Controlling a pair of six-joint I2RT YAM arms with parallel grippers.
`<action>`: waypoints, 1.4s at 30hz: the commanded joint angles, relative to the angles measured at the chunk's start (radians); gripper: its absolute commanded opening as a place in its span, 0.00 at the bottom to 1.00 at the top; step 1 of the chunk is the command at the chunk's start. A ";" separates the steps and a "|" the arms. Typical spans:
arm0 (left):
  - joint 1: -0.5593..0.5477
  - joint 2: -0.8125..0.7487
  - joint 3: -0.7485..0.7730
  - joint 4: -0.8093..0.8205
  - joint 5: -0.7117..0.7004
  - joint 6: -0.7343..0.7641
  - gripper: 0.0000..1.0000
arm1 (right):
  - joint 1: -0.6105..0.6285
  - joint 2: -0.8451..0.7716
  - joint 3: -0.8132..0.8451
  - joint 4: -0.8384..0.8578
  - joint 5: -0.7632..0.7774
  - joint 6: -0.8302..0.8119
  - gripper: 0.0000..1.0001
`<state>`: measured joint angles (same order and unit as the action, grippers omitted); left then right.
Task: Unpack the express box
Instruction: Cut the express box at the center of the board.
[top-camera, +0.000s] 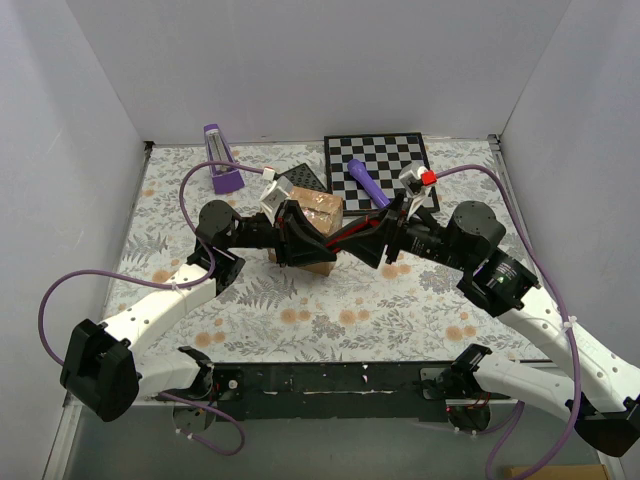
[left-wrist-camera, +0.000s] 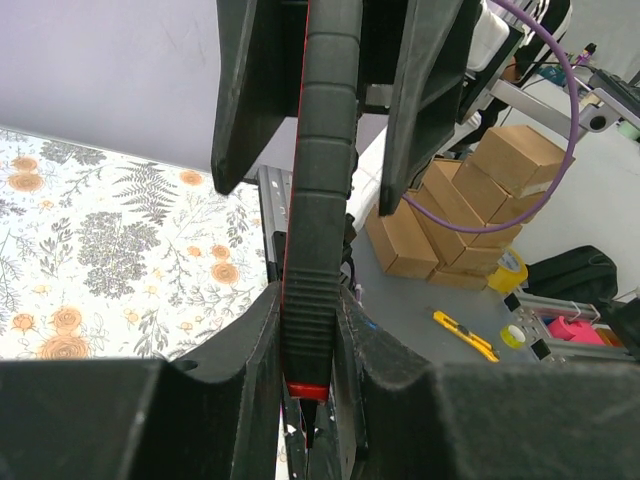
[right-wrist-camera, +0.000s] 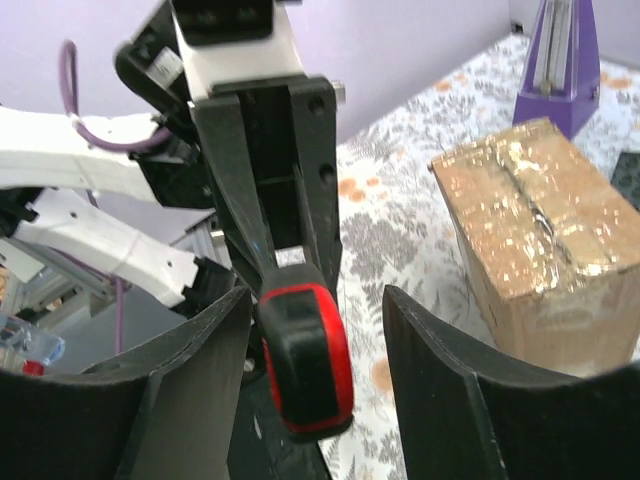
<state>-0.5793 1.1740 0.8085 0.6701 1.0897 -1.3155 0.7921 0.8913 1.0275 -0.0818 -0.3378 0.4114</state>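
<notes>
The two arms meet nose to nose over the middle of the table, and the reason appears to be a handover: a black cutter (left-wrist-camera: 320, 230) with a red end spans the gap between them. The left gripper (left-wrist-camera: 310, 370) is clamped on the ribbed handle, its fingers (left-wrist-camera: 250, 350) pressed against both sides. The right gripper (right-wrist-camera: 318, 295) stands parted around the red end, and the right wrist view shows a gap on each side between its fingers (right-wrist-camera: 430, 340) and the tool. On this evidence the left arm alone carries the cutter, so I judge the tool is being passed so that the blade can be brought to the tape. The box (top-camera: 322, 210) sits on the floral cloth just under and behind the left gripper in the overhead view. From the right wrist it lies just beside that gripper's right finger, apart from both arms. It is a small brown carton, upright, with its flaps down. Glossy, wrinkled clear tape covers the top and runs down the near face. A dark seam line runs along the middle of the top under the tape; whether it is cut I cannot tell. No label shows from these angles, and the box looks unopened.
</notes>
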 joint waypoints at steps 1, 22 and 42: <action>-0.007 -0.036 0.003 0.037 -0.002 -0.011 0.00 | -0.005 -0.015 -0.007 0.177 0.002 0.053 0.64; -0.008 -0.022 0.063 -0.103 0.061 0.078 0.00 | -0.028 0.057 0.077 -0.002 -0.099 -0.042 0.43; -0.007 0.007 0.081 -0.133 0.069 0.064 0.04 | -0.050 0.073 0.098 -0.059 -0.179 -0.071 0.01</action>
<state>-0.5831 1.2003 0.8371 0.5846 1.1625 -1.2922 0.7532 0.9501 1.0611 -0.1101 -0.5121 0.3664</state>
